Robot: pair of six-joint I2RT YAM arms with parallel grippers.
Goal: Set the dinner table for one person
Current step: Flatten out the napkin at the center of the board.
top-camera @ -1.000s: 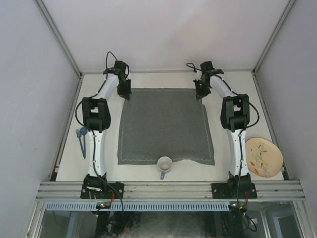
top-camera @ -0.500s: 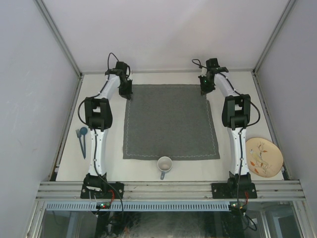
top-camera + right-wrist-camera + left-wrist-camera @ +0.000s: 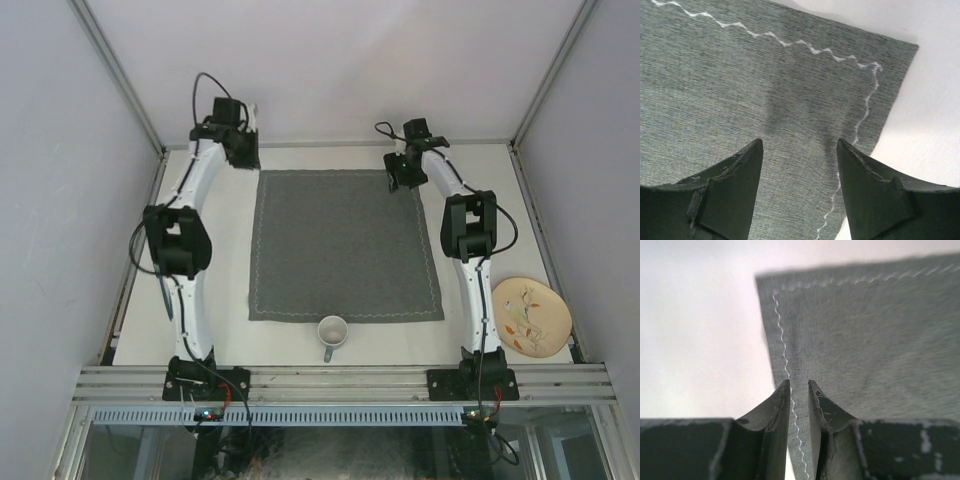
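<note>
On the off-white dinner table (image 3: 400, 342) a square dark grey stitched cloth (image 3: 345, 245) lies flat. My left gripper (image 3: 246, 150) hovers just outside its far left corner. In the left wrist view its fingers (image 3: 799, 385) stand a narrow gap apart, and the cloth's stitched left edge (image 3: 790, 370) shows through the gap, not pinched. My right gripper (image 3: 400, 178) is over the far right corner. Seen from the right wrist camera, that gripper (image 3: 800, 145) is wide open above the cloth (image 3: 740, 90), holding nothing.
A white mug (image 3: 332, 331) stands at the cloth's near edge, handle toward me. A patterned plate (image 3: 533, 316) lies at the near right beside the right arm. A thin dark utensil (image 3: 164, 300) pokes out under the left arm's elbow. Metal rails edge the table.
The cloth went from skewed to square and flat. The right gripper opened and let go of its corner. The left gripper let go, and its arm swung back and to the left.
</note>
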